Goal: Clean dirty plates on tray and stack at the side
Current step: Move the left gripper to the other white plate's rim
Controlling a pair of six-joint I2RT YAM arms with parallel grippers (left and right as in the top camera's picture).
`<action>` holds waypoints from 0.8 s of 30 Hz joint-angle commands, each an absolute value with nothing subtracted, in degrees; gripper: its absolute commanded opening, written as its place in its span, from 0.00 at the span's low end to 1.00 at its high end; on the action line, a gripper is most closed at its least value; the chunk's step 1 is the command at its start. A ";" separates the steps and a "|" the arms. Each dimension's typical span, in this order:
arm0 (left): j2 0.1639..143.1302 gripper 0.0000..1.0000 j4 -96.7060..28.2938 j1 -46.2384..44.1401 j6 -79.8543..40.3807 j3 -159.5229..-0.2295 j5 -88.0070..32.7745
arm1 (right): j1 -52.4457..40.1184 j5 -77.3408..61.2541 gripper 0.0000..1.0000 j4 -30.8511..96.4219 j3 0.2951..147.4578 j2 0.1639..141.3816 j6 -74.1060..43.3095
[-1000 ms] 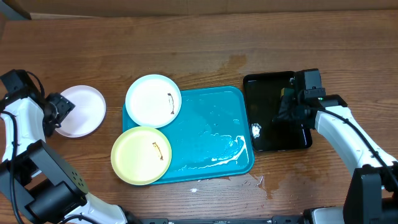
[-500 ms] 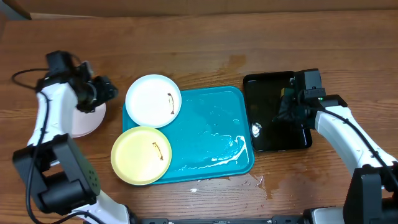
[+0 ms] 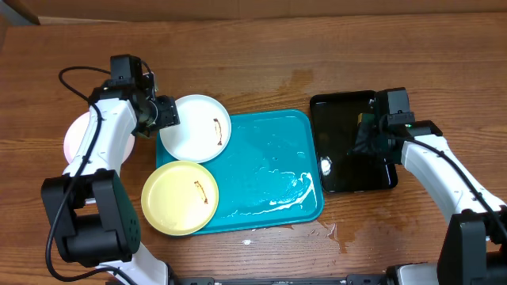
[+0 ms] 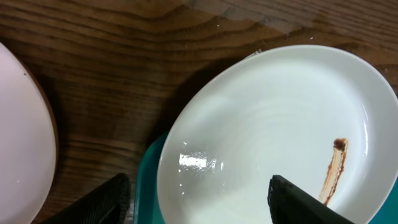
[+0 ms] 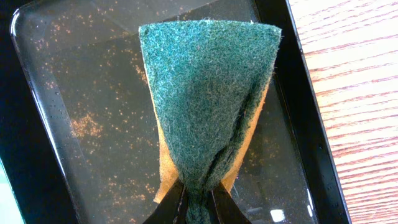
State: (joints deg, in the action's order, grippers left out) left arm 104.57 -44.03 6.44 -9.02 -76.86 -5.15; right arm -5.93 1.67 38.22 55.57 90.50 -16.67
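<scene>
The left pincer (image 3: 166,112) is spread wide and holds nothing. It is at the left edge of the white plate (image 3: 196,128). In the left wrist view its two dark fingers (image 4: 106,199) are on both sides of the near part of this plate; I cannot tell if they touch it. This plate has a thin brown smear (image 3: 218,131) near its right side. It lies over the upper left corner of the turquoise tray (image 3: 269,150), and part of it goes out over the rim.

The yellow-green plate (image 3: 178,198) lies over the lower left corner of the tray, just beside the white plate, and it carries a small brown smear (image 3: 200,190) too. A third, pale plate (image 3: 75,138) lies on the wooden desk (image 3: 261,55), left of the tray, partly hidden under the left arm. White foam (image 3: 293,194) is on the right part of the tray.

The right pincer (image 5: 198,208) is pressed together on a green scouring sponge (image 5: 208,93) with a yellow underside, pinching its folded end. The sponge hangs above the glossy black tray (image 5: 81,93), which stands just to the right of the turquoise tray.
</scene>
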 commanded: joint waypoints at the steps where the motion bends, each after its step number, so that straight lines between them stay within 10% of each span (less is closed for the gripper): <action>1: 103.77 0.72 -43.68 6.04 -9.87 -75.77 -3.38 | -5.50 1.41 0.10 37.98 55.37 90.52 -16.97; 24: 103.79 0.66 -40.84 5.54 -9.43 -69.93 -2.61 | -5.50 1.41 0.11 38.02 55.37 90.52 -16.97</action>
